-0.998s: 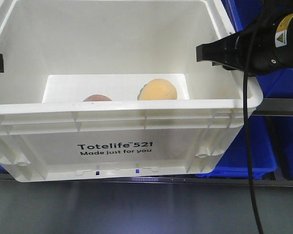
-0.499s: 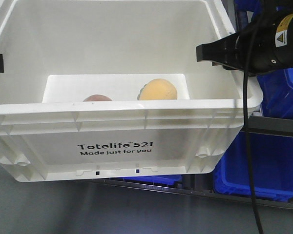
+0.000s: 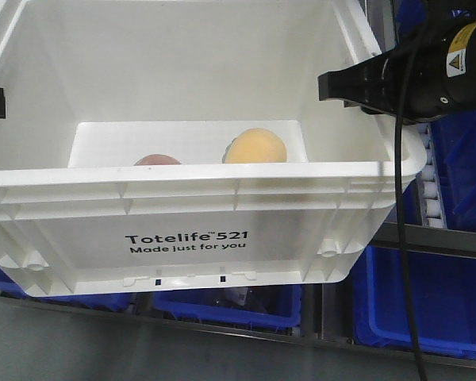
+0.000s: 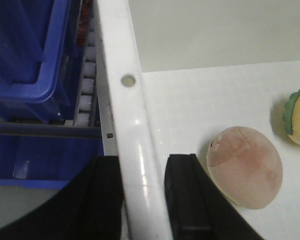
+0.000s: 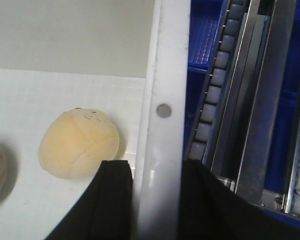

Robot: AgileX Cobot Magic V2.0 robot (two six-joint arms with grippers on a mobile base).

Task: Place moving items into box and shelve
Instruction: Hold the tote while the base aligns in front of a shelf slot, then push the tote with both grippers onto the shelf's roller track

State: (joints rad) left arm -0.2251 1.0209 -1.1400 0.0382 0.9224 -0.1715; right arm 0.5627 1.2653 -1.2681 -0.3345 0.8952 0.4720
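White ribbed box [image 3: 182, 238] held up off the ground in the front view, black print "Totelife 521 Made just for you" facing the camera, thick rim level, blue bins [image 3: 428, 305] and a grey shelf rail [image 3: 436, 238] behind and beneath. Two moving items resting on the box floor: pale yellow-orange fruit [image 3: 255, 147] toward the right side, reddish-pink fruit [image 3: 157, 159] toward the left, only its top peeking above the near wall. Apart from each other, not touching.

Left gripper [image 4: 142, 200] clamped across the left rim of the box, one black finger [image 4: 104, 200] outside the wall, the other inside, both pressed against the white rim with no gap showing. Reddish-pink fruit just beside the inner finger, close but seemingly not in contact; a sliver of the yellow fruit with a green edge at the far right of that wrist view.

Right gripper [image 5: 157, 205] likewise pinching the right rim, inner finger [image 5: 112, 205] inside, outer finger outside above the roller track [image 5: 215, 85]. Yellow-orange fruit lying clear of the inner finger, near the wall. Black arm body [image 3: 428, 71] with a yellow warning label and a dangling black cable [image 3: 401, 238] over the right rim in the front view
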